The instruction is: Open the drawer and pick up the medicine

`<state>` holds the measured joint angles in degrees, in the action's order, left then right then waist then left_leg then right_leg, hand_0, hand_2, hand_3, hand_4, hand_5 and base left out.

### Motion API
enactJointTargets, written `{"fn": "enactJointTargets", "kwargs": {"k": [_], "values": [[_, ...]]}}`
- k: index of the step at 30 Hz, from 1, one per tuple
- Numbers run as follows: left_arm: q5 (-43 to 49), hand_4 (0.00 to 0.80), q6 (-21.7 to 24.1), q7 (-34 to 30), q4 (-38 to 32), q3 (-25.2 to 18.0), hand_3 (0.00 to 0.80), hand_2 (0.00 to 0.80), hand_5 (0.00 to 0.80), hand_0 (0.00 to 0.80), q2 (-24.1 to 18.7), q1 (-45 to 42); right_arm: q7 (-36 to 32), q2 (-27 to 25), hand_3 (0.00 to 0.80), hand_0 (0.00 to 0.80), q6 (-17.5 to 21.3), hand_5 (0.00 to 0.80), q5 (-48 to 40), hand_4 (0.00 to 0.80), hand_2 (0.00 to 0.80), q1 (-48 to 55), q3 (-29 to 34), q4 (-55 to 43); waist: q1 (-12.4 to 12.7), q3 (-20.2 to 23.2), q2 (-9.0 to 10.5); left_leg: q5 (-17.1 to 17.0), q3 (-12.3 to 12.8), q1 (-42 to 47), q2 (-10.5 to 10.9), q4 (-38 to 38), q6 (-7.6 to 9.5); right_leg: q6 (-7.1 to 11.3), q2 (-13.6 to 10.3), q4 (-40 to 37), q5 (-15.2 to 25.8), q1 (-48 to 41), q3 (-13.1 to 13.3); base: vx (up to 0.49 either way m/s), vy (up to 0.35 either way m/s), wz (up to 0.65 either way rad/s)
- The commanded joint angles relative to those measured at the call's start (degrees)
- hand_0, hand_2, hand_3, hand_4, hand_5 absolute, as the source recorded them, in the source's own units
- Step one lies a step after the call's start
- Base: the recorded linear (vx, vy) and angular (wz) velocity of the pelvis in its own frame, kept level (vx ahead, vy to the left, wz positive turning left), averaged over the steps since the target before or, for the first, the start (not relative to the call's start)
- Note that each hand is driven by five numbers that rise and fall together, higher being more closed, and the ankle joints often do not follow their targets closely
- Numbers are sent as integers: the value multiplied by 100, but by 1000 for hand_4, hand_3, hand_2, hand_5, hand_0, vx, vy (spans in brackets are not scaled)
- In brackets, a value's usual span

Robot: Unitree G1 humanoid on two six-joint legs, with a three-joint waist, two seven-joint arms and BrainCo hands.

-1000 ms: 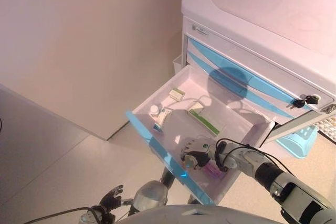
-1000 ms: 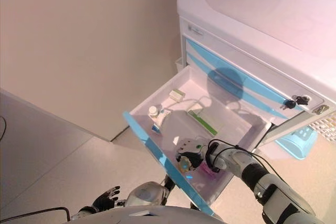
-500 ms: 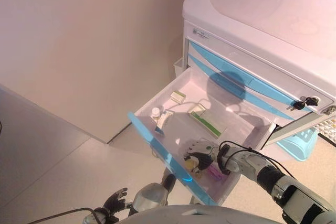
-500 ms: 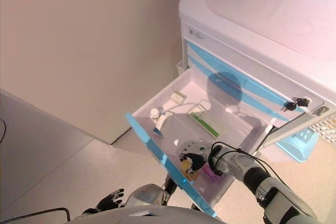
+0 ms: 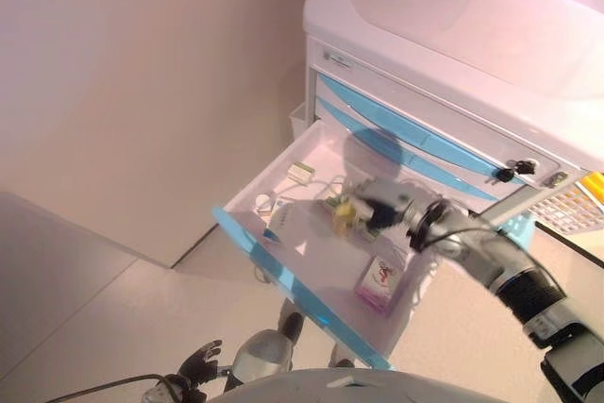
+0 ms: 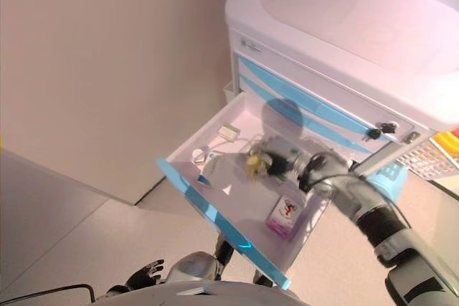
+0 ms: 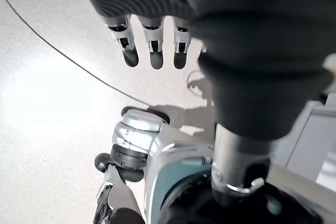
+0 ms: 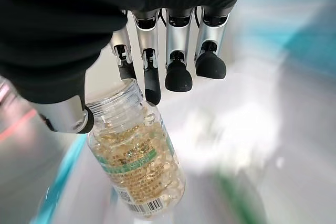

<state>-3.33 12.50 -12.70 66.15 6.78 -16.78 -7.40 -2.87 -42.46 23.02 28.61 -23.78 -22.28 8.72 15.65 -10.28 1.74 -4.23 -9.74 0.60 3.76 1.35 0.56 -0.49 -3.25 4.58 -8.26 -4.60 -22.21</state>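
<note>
Left hand (image 5: 200, 361) hangs low by the floor, well apart from the cart (image 5: 453, 35), fingers loosely straight and empty; idle by my reading. Drawer (image 5: 283, 276) stands pulled out, a small box (image 5: 301, 173) at the back and a pink pack (image 5: 379, 281) near the front lying loose inside. Right hand (image 5: 377, 207) is raised over the drawer's middle, arm reaching in from the right, thumb and a finger pinching the bottle (image 8: 137, 150) of yellow capsules by its neck, body hanging free, so the pick looks made.

Clinic or hospital room, white medical cart (image 5: 444, 35) with blue-fronted drawers, open drawer (image 5: 311, 261) holding medicine boxes
</note>
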Motion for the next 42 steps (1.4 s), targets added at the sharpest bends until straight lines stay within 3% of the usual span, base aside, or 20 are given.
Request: {"fn": "enactJointTargets", "kwargs": {"k": [1,4,9,16,23,31,39,40,41,42], "values": [[-122,0,85,13,133,51,0,0,0,0,-109,4,132,-253,800,800,-324,800,-1832,800,800,-707,602,-719,-113,205,14,444,24,44,221,69,100,391,-188,8,298,58,179,50,16,-15],[-127,0,81,-27,166,108,0,0,0,0,-160,-21,388,-374,800,800,-549,800,-2680,800,800,-1226,1154,-518,-136,243,18,500,82,127,213,62,103,385,-173,10,268,16,248,63,22,-13],[-207,0,-80,-124,100,300,0,0,0,0,-332,-6,839,-910,800,800,-1191,800,-3540,800,800,-2369,1344,460,-98,316,38,565,154,234,207,43,79,378,-170,21,222,-67,294,79,21,-1],[-361,0,-349,-195,-88,569,0,0,0,0,-551,11,865,-1717,800,800,-1757,800,-3243,800,800,-3711,535,2202,21,346,85,588,98,281,238,17,81,359,-191,55,177,-127,239,75,4,7],[-428,0,-394,-190,-156,716,0,0,0,0,-673,-55,444,-2106,800,800,-2146,800,-2378,800,800,-4857,-852,3729,201,258,122,603,-20,293,279,-16,78,331,-206,58,151,-198,153,66,5,7],[-460,0,-327,-237,-248,737,0,0,0,0,-781,-54,-205,-2259,800,800,-2116,800,-1491,800,800,-5696,-1889,4700,310,117,158,515,-101,159,302,32,76,333,-181,8,205,-104,103,-1,-7,10],[-406,0,-278,-241,-361,682,0,0,0,0,-784,-70,-582,-2255,800,800,-1919,800,-1059,800,800,-5568,-2070,4668,295,54,164,491,-91,115,310,46,73,348,-191,-5,238,-47,94,-20,-1,4],[-409,0,-302,-234,-399,686,0,0,0,0,-778,-69,-628,-2242,543,543,-1931,543,-1012,543,543,-5513,-2055,4645,288,52,158,493,-82,115,309,43,75,349,-192,-2,238,-41,105,0,0,0],[-410,0,-327,-230,-437,691,0,0,0,0,-781,-62,-599,-2240,66,66,-1892,66,-932,66,66,-5473,-2045,4650,283,48,154,494,-68,111,305,38,76,351,-195,2,240,-35,110,0,0,0],[-420,0,-349,-232,-468,696,0,0,0,0,-790,-49,-565,-2245,0,0,-1879,0,-908,0,0,-5455,-2045,4649,279,40,148,494,-60,109,304,36,81,355,-195,4,245,-30,116,0,0,0]]}}
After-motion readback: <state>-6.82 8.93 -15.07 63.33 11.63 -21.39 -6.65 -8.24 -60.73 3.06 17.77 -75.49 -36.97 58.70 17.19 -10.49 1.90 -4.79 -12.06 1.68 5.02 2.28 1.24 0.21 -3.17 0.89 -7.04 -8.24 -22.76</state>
